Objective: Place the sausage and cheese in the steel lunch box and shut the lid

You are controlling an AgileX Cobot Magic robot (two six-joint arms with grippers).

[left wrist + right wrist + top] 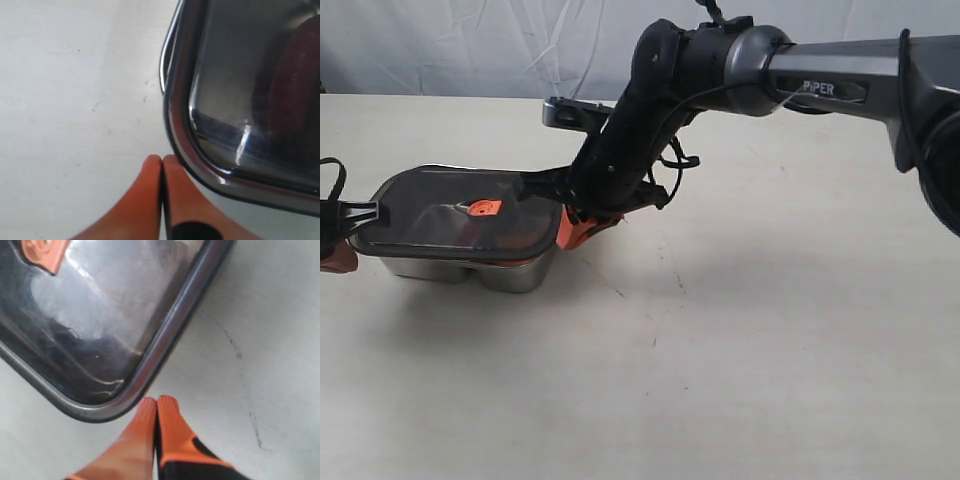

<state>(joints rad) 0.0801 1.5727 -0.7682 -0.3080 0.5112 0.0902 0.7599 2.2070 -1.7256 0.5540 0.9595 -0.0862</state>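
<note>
Though both are clenched empty, left fingers [142, 200] and right fingers [171, 427] flank the lid [430, 215] along its long axis.

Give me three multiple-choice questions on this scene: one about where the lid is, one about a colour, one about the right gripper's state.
1. Where is the lid relative to the steel lunch box? A under it; B on top of it; C held high above it.
2. What colour is the lid's centre valve? A blue; B green; C orange.
3. The right gripper is: A shut; B wide open; C half open.
Answers: 1 B, it covers the box's top. 2 C, an orange patch shows mid-lid. 3 A, its orange fingertips touch.
</note>
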